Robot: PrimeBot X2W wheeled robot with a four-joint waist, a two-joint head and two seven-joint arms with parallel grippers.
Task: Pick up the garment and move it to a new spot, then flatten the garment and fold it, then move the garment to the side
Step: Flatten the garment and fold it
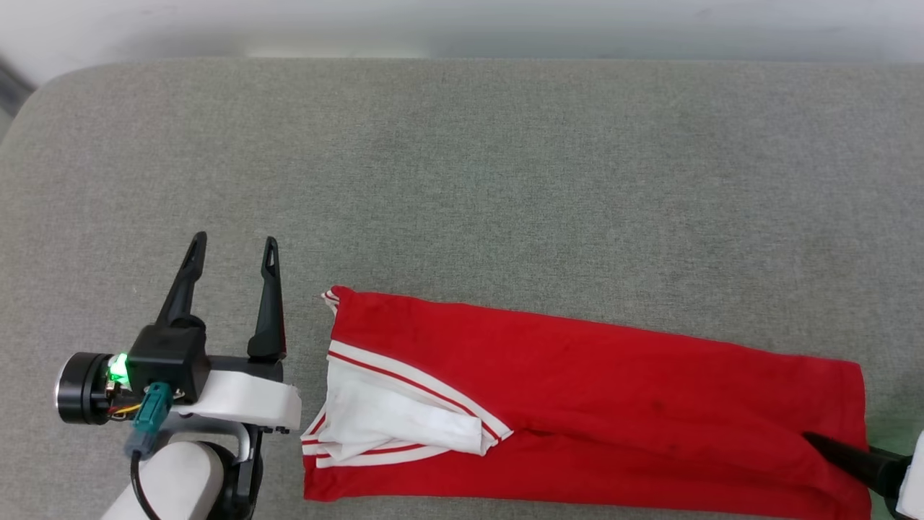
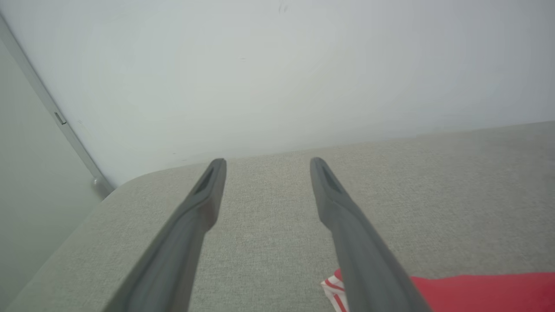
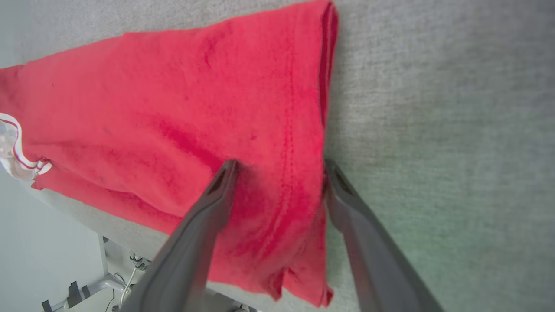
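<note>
Garment (image 1: 613,390) is laid as a long folded strip on the grey pad (image 1: 462,180), along the near edge, centre to right — white sleeve end at left, hem at right; left gripper (image 1: 234,242) is seen over bare pad just left of the sleeve end, fingers spread, nothing gripped; right gripper (image 3: 281,167) is seen with fingers apart astride the hem — contact with the cloth can't be told.

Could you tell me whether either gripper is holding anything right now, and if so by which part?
Nothing is held. The left gripper stands open beside the garment; the right gripper is open too, its two fingers astride the hem edge.
</note>
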